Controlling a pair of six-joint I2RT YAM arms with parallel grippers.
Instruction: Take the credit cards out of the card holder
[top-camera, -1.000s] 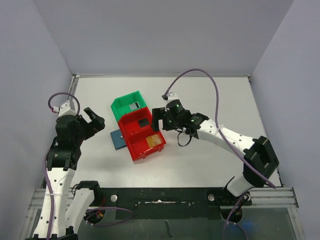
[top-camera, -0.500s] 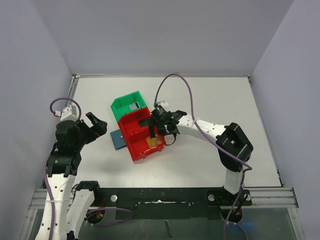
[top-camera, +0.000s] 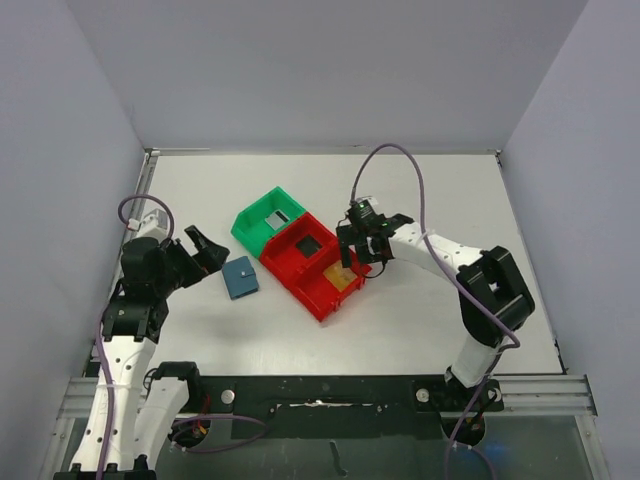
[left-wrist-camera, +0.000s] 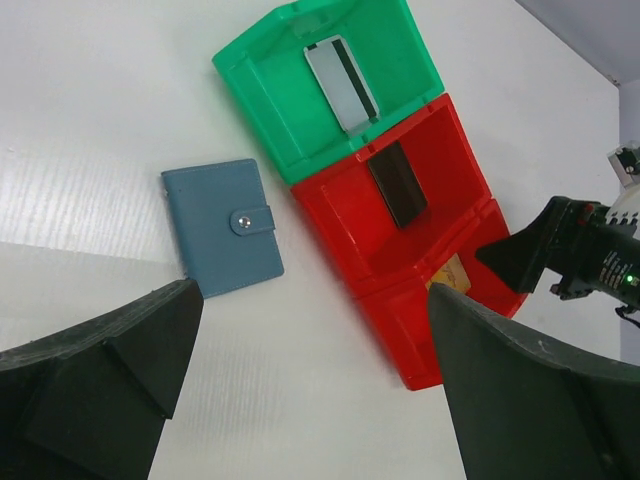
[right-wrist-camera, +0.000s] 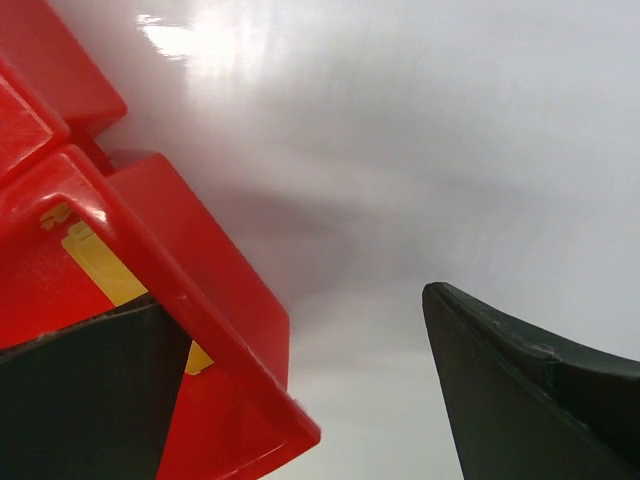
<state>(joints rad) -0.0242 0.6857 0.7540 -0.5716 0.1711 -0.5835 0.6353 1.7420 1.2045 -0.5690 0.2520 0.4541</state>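
The card holder (top-camera: 240, 277) is a light-blue wallet lying closed and flat on the table, its snap tab fastened; the left wrist view shows it too (left-wrist-camera: 222, 226). No card shows at it. A silver-grey card (left-wrist-camera: 342, 84) lies in the green bin (top-camera: 262, 222), and a dark card (left-wrist-camera: 397, 184) and a yellow card (left-wrist-camera: 452, 275) lie in the red bins (top-camera: 318, 290). My left gripper (top-camera: 205, 250) is open and empty, just left of the wallet. My right gripper (top-camera: 352, 258) is open, its jaws straddling a red bin's right wall (right-wrist-camera: 170, 290).
The three bins stand joined and turned diagonally in the middle of the table. The grey side walls close in left and right. The right arm's purple cable (top-camera: 400, 160) loops above the table behind the bins.
The three bins have slid right and turned, with my right gripper at a red bin's wall. My left gripper has come a little closer to the wallet, which has stayed put.
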